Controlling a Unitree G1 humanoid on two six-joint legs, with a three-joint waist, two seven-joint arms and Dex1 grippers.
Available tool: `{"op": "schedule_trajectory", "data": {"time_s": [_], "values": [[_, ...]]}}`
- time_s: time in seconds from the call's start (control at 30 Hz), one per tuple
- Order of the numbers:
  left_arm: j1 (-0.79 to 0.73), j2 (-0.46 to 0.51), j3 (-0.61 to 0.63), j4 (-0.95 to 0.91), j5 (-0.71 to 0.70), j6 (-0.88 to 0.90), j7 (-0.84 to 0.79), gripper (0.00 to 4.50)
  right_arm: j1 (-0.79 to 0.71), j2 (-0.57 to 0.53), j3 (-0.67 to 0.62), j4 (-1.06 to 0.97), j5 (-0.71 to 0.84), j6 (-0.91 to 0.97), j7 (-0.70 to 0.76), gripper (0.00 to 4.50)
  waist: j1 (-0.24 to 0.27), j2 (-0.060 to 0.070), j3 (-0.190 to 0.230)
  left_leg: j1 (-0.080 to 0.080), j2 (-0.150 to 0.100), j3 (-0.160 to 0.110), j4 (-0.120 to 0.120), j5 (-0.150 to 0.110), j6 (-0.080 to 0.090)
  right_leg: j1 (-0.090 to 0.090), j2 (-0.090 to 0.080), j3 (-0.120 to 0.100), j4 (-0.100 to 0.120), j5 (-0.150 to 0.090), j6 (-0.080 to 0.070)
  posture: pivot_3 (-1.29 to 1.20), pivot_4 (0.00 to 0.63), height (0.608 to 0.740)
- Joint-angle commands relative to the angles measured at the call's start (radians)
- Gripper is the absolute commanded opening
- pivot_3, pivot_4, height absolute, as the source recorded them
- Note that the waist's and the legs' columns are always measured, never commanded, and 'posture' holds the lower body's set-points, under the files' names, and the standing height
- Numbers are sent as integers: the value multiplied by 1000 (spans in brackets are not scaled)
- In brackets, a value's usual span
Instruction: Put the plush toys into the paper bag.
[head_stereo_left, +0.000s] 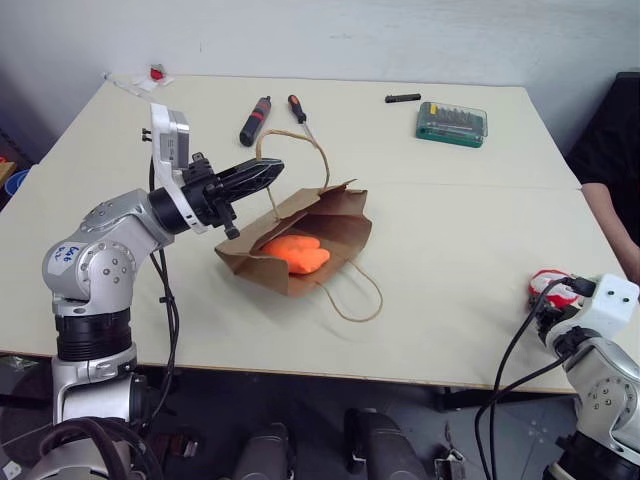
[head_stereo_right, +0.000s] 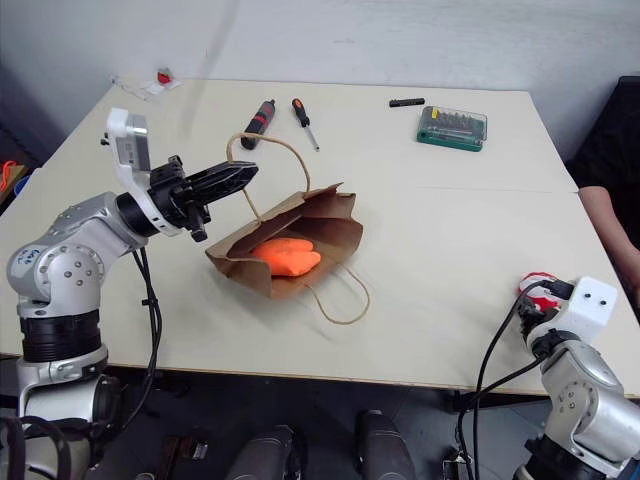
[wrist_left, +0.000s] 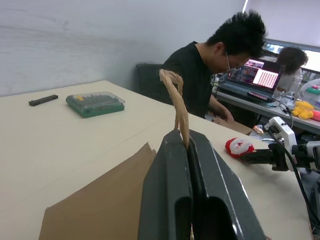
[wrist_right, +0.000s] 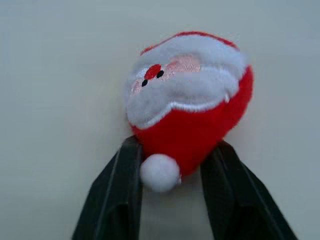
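Left gripper (head_stereo_left: 262, 172): clamped on one twisted cord handle (wrist_left: 175, 100) of the brown kraft paper bag (head_stereo_left: 335, 222).
Orange rounded plush blob (head_stereo_left: 296, 253): inside the bag.
Right gripper (wrist_right: 172, 165): fingers pinching the red-and-white Santa-face ball (wrist_right: 192, 102) on the beige table (head_stereo_left: 450, 230), near its right front edge.

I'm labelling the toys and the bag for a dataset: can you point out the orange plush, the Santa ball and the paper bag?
orange plush (head_stereo_left: 296, 253), left eye view, its middle.
Santa ball (wrist_right: 187, 100), right wrist view, white beard.
paper bag (head_stereo_left: 340, 225), left eye view, upper brown panel.
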Motion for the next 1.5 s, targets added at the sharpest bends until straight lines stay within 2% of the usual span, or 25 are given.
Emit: {"op": "schedule_trajectory", "data": {"time_s": [0.03, 0.07, 0.2, 0.37, 0.5, 0.57, 0.67, 0.83, 0.93, 1.03, 1.2, 1.3, 1.43, 1.5], "values": [[12, 23, 18, -3, -1, -27, -20, 0, 67, -105, 86, -31, -21, -92, 80, 243, 0, 0, 0, 0, 0, 0, 0, 0, 0, 0, 0, 0, 0, 0, 0, 0, 150, 740], [12, 26, 18, 0, 0, -29, -22, 0, 84, -134, 112, -29, -28, -117, 100, 29, 0, 0, 0, 0, 0, 0, 0, 0, 0, 0, 0, 0, 0, 0, 0, 0, 150, 740], [-1, 43, 28, 28, 2, -35, -27, 0, 75, -198, 167, -71, 24, -163, 176, 29, -6, 0, 0, 1, 0, 1, 0, 0, 0, 0, 0, 1, -1, 0, 0, 0, 150, 740], [-26, 60, 30, 59, -1, -41, -33, 0, -13, -258, 250, -167, 165, -124, 293, 29, -17, 0, 0, 1, 0, 1, 0, 0, 0, 0, 0, 1, -1, 0, 0, 0, 150, 740], [-49, 69, 15, 99, 16, -56, -47, 0, -41, -375, 429, -280, 288, -43, 444, 29, -17, 0, 0, 0, 1, -2, 0, 0, 0, 0, 1, -1, -1, 0, 0, 0, 150, 740], [-50, 74, -9, 103, 32, -70, -71, 0, -115, -351, 501, -281, 338, -12, 436, 29, -21, -1, 1, -1, 1, -2, 0, 0, 0, 0, 0, -2, -2, 0, 0, 0, 150, 740], [-69, 67, -18, 103, 30, -69, -79, 0, -222, -312, 656, -215, 260, -29, 384, 29, -23, -1, 1, -1, 0, -2, 1, 0, 0, 0, -1, -1, -2, 0, 0, 0, 150, 740], [-85, 55, -27, 106, 32, -69, -79, 0, -402, -245, 867, -80, 173, -109, 415, 29, -22, -1, 1, -2, 0, -3, 1, 0, 0, 0, -1, -2, -5, 0, 0, 0, 150, 740], [-87, 48, -50, 93, 43, -72, -89, 0, -551, -202, 1034, 100, 2, -174, 378, 29, -24, -1, 1, -2, 0, -2, 1, 0, 0, -1, -1, -2, -4, 0, 0, 0, 150, 740], [-100, 43, -40, 75, 18, -47, -79, 0, -634, -125, 1065, 298, -77, -227, 336, 29, -24, -1, 1, -2, 0, -2, 1, 0, 0, -1, -1, -3, -2, 0, 0, 0, 150, 740], [-84, 63, -26, 60, 15, -36, -89, 0, -712, -29, 1048, 471, -126, -274, 329, 29, -25, -1, 1, -4, 0, -2, 1, 0, 0, -1, -1, -3, -2, 0, 0, 0, 150, 740], [-79, 53, -21, 70, 22, -45, -76, 0, -719, -9, 1038, 474, -123, -260, 351, 791, -25, -1, 1, -4, 0, -3, 1, 0, 0, -2, -1, -3, -2, 0, 0, 0, 150, 740], [-83, 40, -8, 75, 17, -48, -54, 0, -709, -3, 1008, 430, -111, -238, 361, 2298, -25, -1, 1, -4, 0, -3, 1, 0, 0, -2, -1, -3, -2, 0, 0, 0, 150, 740], [-91, 41, -7, 97, 25, -54, -52, 0, -687, -11, 963, 326, -51, -220, 397, 2936, -25, -1, 1, -4, 0, -3, 1, 0, 0, -2, -1, -3, -2, 0, 0, 0, 150, 740]]}}
